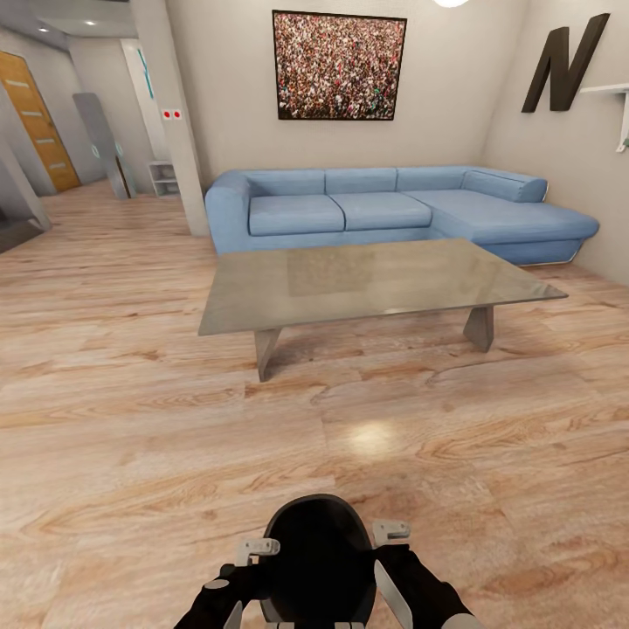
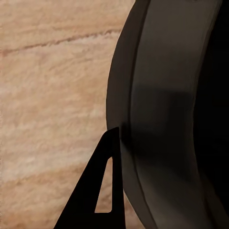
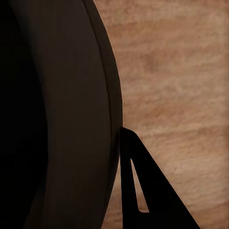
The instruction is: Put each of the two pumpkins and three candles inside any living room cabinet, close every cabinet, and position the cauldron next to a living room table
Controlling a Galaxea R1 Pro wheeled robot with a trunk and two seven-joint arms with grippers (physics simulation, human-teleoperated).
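A black cauldron (image 1: pixel 319 550) hangs low in front of my trunk, over the wood floor, held between both arms. My left gripper (image 1: pixel 253 552) clamps its left rim and my right gripper (image 1: pixel 389 535) its right rim. In the left wrist view one dark finger (image 2: pixel 95 191) lies against the outside of the cauldron wall (image 2: pixel 157 119). The right wrist view has a finger (image 3: pixel 152 191) pressed on the wall (image 3: pixel 57 119) likewise; the inner fingers are hidden. A glass-topped low table (image 1: pixel 367 279) stands ahead, about a metre off. Pumpkins, candles and the cabinet are out of view.
A blue corner sofa (image 1: pixel 393 210) sits behind the table against the back wall, under a framed picture (image 1: pixel 339 65). A wall pillar (image 1: pixel 179 131) rises to the left of the sofa, with a hallway and an orange door (image 1: pixel 39 122) beyond. Wood floor (image 1: pixel 131 437) lies between me and the table.
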